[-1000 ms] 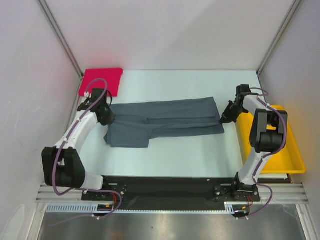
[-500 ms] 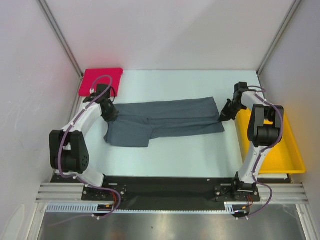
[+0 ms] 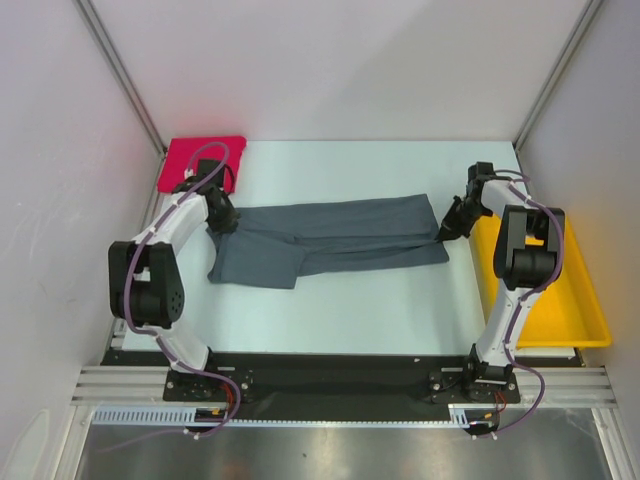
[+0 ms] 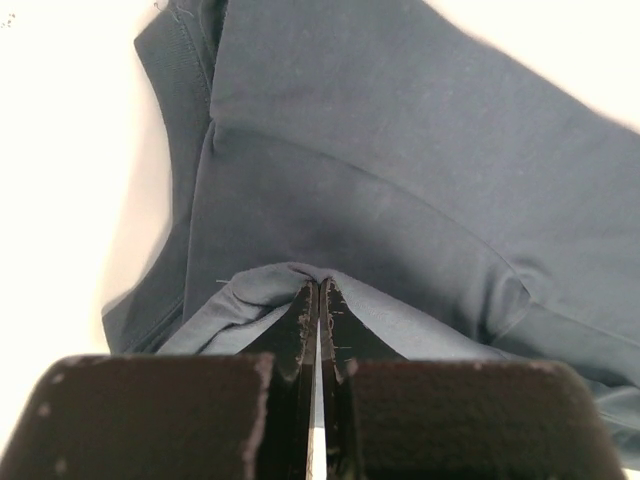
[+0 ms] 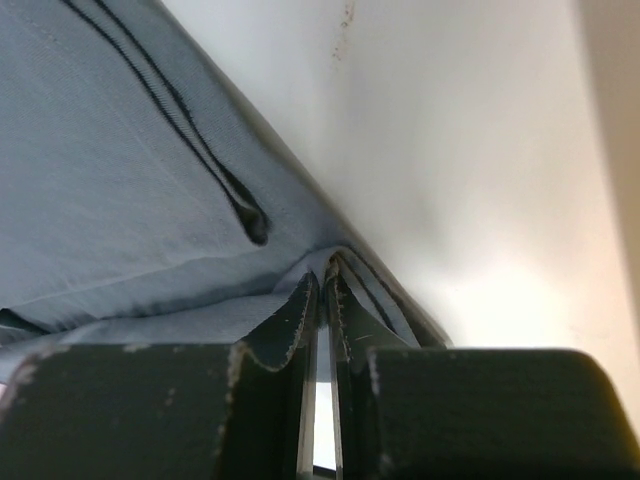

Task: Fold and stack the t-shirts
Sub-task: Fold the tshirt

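Across mid-frame, we held the slate-grey t-shirt flat on the worktop, left gripper clamped on a pinch of its left end, right gripper nipping its right hem, likely keeping it taut for another fold. The pinkish-red t-shirt lay folded at upper left; we read no writing.

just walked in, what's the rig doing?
Both arms are on the grey shirt, which lies partly folded across the table. The left hand pinches a fold at its left end, and the right hand pinches its right edge. The red shirt sits folded in the far left corner. Nothing is stacked yet. A yellow tray sits on the right.
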Controlling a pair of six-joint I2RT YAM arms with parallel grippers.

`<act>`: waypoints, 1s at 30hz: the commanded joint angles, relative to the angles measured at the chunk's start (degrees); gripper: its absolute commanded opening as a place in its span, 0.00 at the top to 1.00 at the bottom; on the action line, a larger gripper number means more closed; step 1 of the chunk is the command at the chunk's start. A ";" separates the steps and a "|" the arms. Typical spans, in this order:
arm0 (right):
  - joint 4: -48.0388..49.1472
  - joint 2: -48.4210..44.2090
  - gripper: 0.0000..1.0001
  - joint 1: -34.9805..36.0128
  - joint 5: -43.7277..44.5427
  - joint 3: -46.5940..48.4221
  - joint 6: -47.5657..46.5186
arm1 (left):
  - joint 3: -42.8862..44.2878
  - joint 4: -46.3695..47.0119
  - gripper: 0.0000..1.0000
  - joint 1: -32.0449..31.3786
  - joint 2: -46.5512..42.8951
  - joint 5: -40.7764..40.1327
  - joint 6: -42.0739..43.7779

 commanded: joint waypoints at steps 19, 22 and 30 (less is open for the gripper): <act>-0.85 1.29 0.68 0.27 -1.41 5.35 -1.11 | 1.87 1.94 0.98 2.69 2.99 -0.11 2.40; -2.25 -0.03 0.52 0.01 0.34 6.67 -2.86 | 2.31 1.59 0.83 2.69 2.46 -0.64 3.46; -3.41 -11.17 0.37 0.18 3.16 -0.35 -7.52 | -2.16 0.53 0.36 2.60 -7.89 -3.81 5.39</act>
